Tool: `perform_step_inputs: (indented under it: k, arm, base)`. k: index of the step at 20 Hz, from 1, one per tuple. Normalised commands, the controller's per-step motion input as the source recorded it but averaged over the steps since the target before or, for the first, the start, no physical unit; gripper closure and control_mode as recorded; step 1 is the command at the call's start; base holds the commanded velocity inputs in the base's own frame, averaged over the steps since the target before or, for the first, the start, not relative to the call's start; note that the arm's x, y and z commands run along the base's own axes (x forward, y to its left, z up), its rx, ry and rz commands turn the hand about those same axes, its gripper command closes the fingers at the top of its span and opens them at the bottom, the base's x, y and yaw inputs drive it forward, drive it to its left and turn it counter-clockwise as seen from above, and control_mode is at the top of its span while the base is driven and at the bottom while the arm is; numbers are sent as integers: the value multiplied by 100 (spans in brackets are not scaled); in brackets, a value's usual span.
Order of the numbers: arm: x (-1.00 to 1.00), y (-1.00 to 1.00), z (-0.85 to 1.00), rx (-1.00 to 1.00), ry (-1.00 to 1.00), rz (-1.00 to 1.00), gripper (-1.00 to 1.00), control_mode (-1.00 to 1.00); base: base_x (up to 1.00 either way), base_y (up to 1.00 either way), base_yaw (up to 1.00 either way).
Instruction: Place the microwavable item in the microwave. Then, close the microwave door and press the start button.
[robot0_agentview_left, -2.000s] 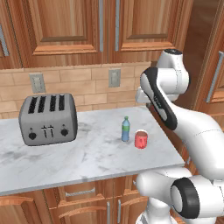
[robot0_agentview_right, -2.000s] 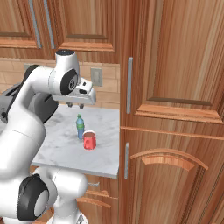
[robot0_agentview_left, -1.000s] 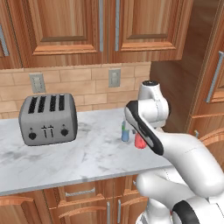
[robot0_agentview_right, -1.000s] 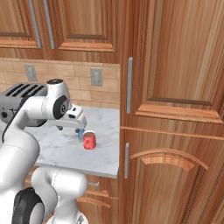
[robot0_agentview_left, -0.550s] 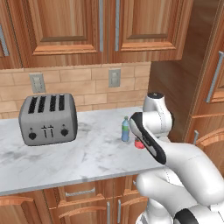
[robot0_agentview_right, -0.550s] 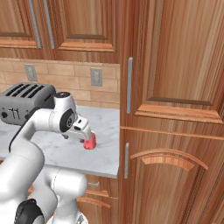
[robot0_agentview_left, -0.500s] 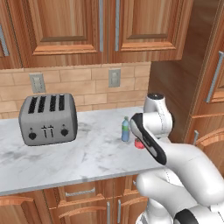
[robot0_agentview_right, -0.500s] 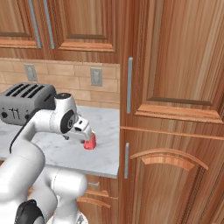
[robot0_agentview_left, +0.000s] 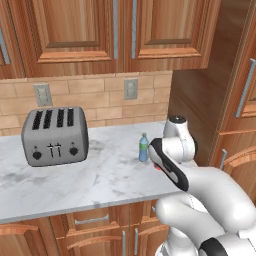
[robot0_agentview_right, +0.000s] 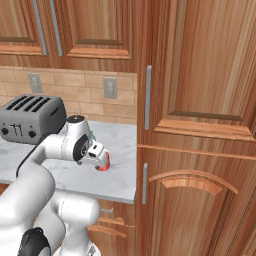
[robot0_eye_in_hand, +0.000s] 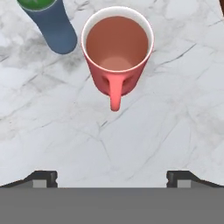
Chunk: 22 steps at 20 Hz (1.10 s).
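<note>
The red cup (robot0_eye_in_hand: 117, 54) stands upright on the white marble counter (robot0_eye_in_hand: 144, 140), just beside the blue bottle (robot0_eye_in_hand: 50, 24), and the gripper (robot0_eye_in_hand: 112, 177) hangs just short of it, on the handle side, with its two fingers spread wide and nothing between them. The cup has a little handle (robot0_eye_in_hand: 115, 94) that points toward the fingers, so I think the hand should go forward to the cup and down with one finger on each side of the cup, low enough to get a good hold. It should stay away from the bottle so it does not tip over, and squeeze gently before lifting.
</note>
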Motion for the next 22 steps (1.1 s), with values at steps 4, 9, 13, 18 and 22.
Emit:
perform_step_inputs:
  k: [4,9,13,18,22]
  arm:
    - [15,0,-18,0,0,0,-100,-100]
    - [11,0,-13,0,0,0,-100,-100]
    - [14,0,-13,0,0,0,-100,-100]
    - [7,0,-14,0,0,0,-100,-100]
    - [0,0,-15,0,0,0,-100,-100]
  base:
    - [0,0,0]
    - [0,0,0]
    - [0,0,0]
    - [0,0,0]
    - [0,0,0]
